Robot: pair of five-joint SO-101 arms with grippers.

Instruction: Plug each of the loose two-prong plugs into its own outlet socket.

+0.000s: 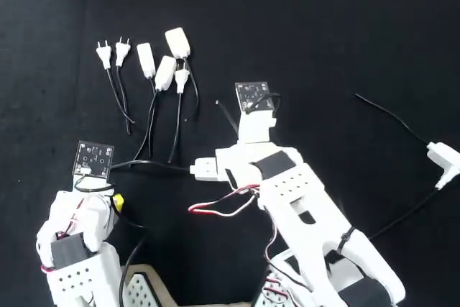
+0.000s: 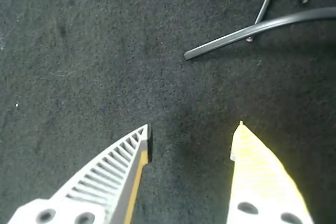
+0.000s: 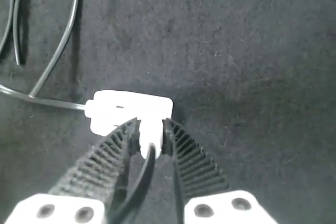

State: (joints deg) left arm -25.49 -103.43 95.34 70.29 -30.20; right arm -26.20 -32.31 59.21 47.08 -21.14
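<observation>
Where the high view looks down on the black cloth [image 1: 345, 48], the items are listed by clock position from the cloth's centre.

1. Right gripper [image 3: 151, 125]: fingers pressed together, pinching a held plug [image 3: 151, 140]. The plug's front meets the long side of a white near socket [image 3: 129, 109]. Whether its prongs are seated cannot be told. A black socket cable [image 3: 50, 102] leaves one end of the socket. From above, this socket [image 1: 205, 169] lies just off centre at 7 o'clock, at the tip of the right arm [image 1: 302, 206].

2. Left gripper [image 2: 191, 129]: fingers spread wide, one white, one yellow, with nothing between them but bare cloth. A cut cable end [image 2: 252, 30] lies near, apart from both fingers. The left arm [image 1: 75, 242] sits at 8 o'clock.

3. First loose plug [image 1: 104, 52] and second loose plug [image 1: 123, 48]: at 10 o'clock, side by side and apart. Their prongs point to 12 and their black leads trail toward 6.

4. Socket cluster at 11 o'clock: left socket [image 1: 146, 60], middle socket [image 1: 165, 72] and far socket [image 1: 177, 42], all white and close together. A small plug [image 1: 182, 77] lies just beside the middle socket. Whether it is plugged in cannot be told.

5. White connector [image 1: 443, 156]: at 3 o'clock by the cloth's edge, on a black lead.
</observation>
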